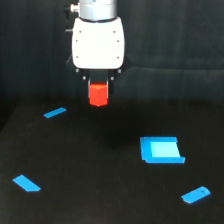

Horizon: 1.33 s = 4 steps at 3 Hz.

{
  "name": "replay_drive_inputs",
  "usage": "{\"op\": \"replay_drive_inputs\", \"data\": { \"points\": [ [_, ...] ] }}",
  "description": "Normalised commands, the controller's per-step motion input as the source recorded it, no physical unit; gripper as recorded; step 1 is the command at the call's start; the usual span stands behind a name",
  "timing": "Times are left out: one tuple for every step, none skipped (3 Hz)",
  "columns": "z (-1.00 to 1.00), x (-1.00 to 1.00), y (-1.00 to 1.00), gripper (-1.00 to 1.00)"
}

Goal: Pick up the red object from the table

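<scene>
In the exterior view, the red block [98, 94] is held by the gripper [98, 92] below the white housing [98, 44], clear above the table [95, 170]. A blue square [161, 150] is seen toward the right, and three blue strips [54, 113] [26, 183] [196, 194] are scattered about.

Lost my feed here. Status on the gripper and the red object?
Gripper shut on red object, jaws either side. Object lifted off the table. Blue pieces lie apart below, nothing in the way.
</scene>
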Motion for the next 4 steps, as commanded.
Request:
{"op": "replay_drive_inputs", "data": {
  "points": [
    [0.05, 0.04, -0.05, -1.00],
    [-0.02, 0.04, -0.19, -1.00],
    [0.05, 0.00, -0.12, -1.00],
    [-0.03, 0.04, 0.00, -0.97]
  ]
}}
